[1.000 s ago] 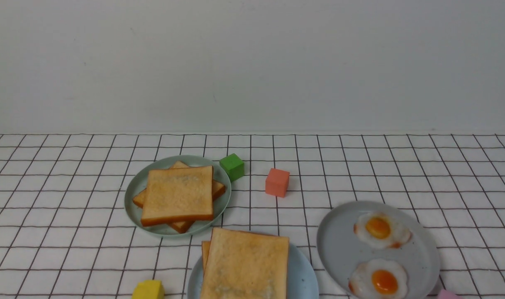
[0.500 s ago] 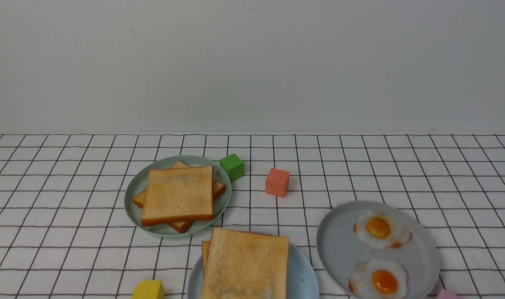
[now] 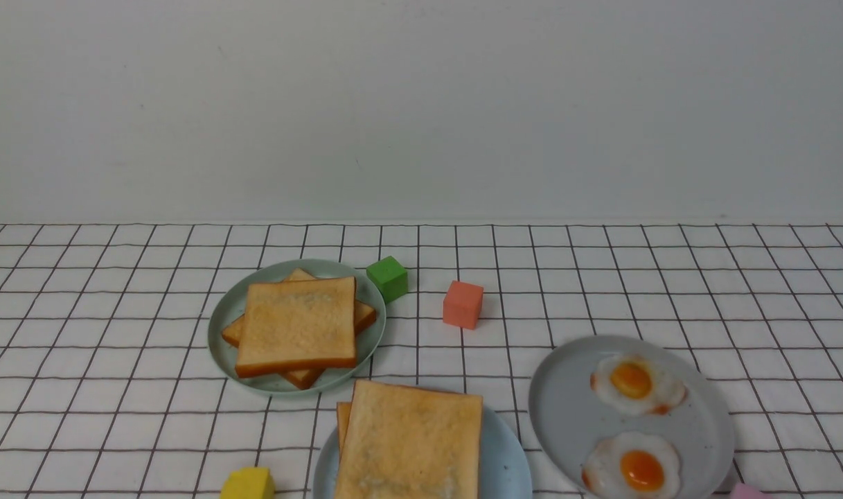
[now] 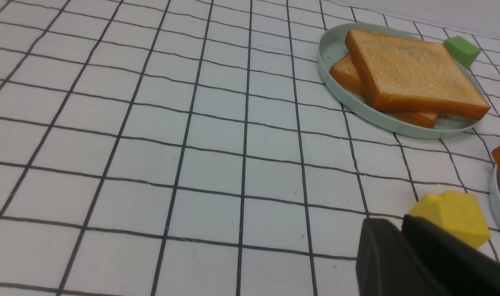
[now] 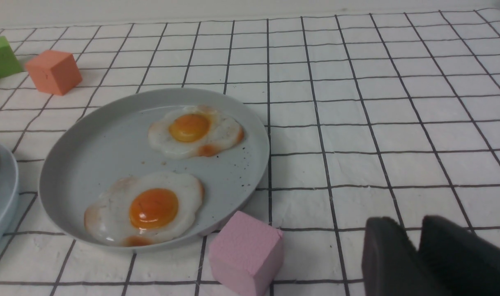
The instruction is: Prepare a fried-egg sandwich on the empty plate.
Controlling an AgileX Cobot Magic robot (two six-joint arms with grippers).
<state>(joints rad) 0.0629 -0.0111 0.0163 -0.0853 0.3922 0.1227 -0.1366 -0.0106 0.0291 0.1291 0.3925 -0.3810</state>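
Note:
At the near edge of the front view the pale blue plate (image 3: pixel 506 461) carries two stacked golden toast slices (image 3: pixel 411 443), the lower one peeking out on the left. No egg shows between them. Neither gripper appears in the front view. In the left wrist view my left gripper (image 4: pixel 399 220) hovers low over the cloth beside a yellow block (image 4: pixel 451 216), its jaws together and holding nothing. In the right wrist view my right gripper (image 5: pixel 410 222) hangs over bare cloth to the right of the grey plate (image 5: pixel 97 144), open a little and empty.
The grey plate (image 3: pixel 566 402) holds two fried eggs (image 3: pixel 636 384) (image 3: pixel 632 468). A pale green plate (image 3: pixel 217 326) carries a toast pile (image 3: pixel 296 326). Green (image 3: pixel 388 278), orange (image 3: pixel 463 303), yellow (image 3: pixel 248 484) and pink (image 5: pixel 245 250) blocks lie around the plates.

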